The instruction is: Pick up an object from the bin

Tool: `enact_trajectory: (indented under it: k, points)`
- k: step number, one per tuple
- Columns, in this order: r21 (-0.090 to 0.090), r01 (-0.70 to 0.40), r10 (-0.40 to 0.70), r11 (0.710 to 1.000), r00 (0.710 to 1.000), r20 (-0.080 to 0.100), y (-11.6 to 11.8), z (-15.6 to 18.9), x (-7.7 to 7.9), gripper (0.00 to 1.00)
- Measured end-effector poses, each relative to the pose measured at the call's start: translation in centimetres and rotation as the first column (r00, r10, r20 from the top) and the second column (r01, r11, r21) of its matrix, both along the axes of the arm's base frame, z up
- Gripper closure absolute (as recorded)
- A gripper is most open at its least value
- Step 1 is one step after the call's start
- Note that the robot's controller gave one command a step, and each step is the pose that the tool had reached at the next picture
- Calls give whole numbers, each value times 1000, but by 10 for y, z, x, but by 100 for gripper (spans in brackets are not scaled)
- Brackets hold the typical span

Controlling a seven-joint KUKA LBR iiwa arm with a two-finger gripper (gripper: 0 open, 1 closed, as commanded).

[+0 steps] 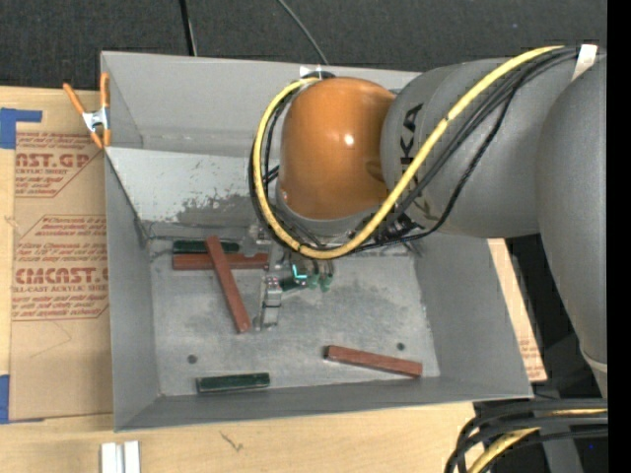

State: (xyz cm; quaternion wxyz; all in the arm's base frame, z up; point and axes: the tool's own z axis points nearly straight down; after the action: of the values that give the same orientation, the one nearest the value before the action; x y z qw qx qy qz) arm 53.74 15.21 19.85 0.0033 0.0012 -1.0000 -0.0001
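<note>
- The slanted red-brown stick [227, 286] lies on the left half of the floor of the bin [177, 180]. It runs from upper left down to lower right, and its lower end is just beside the gripper [268, 311], on the gripper's left in the frame.
- Whether the gripper touches this stick is too small to tell. I also cannot tell if the jaws are spread or pressed together.
- The orange cover [330, 146] on the wrist hides the upper part of the gripper and the floor behind it.
- The upper end of the slanted stick crosses a level red-brown stick [192, 262] at the foot of the back wall, and seems to lie on top of it.
- Just behind these two lies a dark green bar [229, 248]. It is partly covered, so its full length is hard to make out.
- The floor is dull grey metal with pale scuff marks, and the sloped back wall has more of them.
- A second dark green bar [232, 383] lies along the foot of the front wall, at lower left.
- Another red-brown stick [373, 362] lies at lower right, a little tilted and well apart from the gripper.
- There is bare floor between the gripper and these two things, and also from the gripper to the right wall.
- The grey arm [493, 156] with its yellow cables [454, 126] covers the upper right corner of the bin, and the right edge of the frame cuts it off.
</note>
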Motion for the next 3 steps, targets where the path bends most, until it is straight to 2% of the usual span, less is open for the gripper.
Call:
enact_trajectory:
  k: [1,2,3]
  points:
    - [1,2,-2,1000,1000,8,-1,5,2,0]
    - [3,49,-49,999,999,15,9,-40,-12,0]
    - [4,-22,22,1000,1000,13,5,-126,-3,100]
